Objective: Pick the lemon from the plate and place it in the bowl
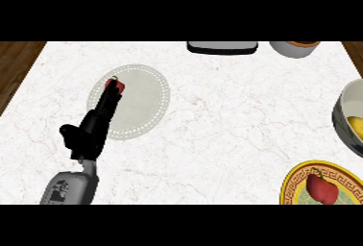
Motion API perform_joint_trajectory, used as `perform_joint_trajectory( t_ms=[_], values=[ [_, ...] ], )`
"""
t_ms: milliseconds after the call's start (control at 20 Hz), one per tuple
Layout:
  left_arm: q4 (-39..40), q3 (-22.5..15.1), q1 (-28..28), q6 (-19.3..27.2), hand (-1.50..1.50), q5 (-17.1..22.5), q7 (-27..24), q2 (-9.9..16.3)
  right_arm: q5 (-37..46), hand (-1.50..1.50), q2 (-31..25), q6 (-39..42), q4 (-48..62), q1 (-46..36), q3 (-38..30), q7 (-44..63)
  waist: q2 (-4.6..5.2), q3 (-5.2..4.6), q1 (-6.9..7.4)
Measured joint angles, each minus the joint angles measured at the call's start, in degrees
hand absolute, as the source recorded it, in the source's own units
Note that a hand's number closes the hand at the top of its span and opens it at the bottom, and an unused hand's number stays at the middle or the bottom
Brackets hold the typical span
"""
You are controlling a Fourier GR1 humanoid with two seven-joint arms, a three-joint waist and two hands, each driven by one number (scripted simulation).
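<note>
A pale round placemat (145,96) with a dotted rim lies on the marble counter at the left. My left hand (89,132) stretches over its left part, fingers straight and thumb out to the side. A small red thing (117,86) shows at the fingertips, partly hidden by them; I cannot tell what it is. No lemon shows on this placemat. At the right edge stands a grey bowl (346,101), cut off by the view, with something yellow (355,126) inside. My right hand is out of view.
A yellow-rimmed patterned plate (292,177) at the lower right carries a red apple (322,188). A flat black-and-white item (222,47) and a pale cup (294,48) sit along the far edge. Wooden floor (14,62) borders the counter on the left.
</note>
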Motion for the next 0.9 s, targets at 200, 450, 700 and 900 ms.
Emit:
perform_joint_trajectory(
  t_ms=[200,450,700,900],
  values=[
    [-0.5,-0.1,0.5,0.1,0.00,-0.1,0.0,-0.2,-3.8,-1.50,-1.8,4.4,2.0,-1.2,-1.0,3.3,-0.02,0.00,-0.03],
    [-1.1,-0.3,0.8,0.2,0.00,-0.1,0.1,-0.4,-7.7,-1.50,-4.3,9.5,4.0,-1.0,-1.6,7.2,0.11,0.12,0.03],
    [-1.2,-0.2,0.7,0.4,0.00,0.0,0.0,-0.6,-11.0,-1.50,-5.8,13.4,3.8,-0.7,-1.8,10.8,0.24,0.26,-0.03],
    [-1.0,0.1,0.9,0.3,0.00,0.0,-0.1,-0.3,-13.2,-1.50,-6.5,15.5,2.3,0.5,-1.4,12.7,0.29,0.37,-0.36]
  ],
)
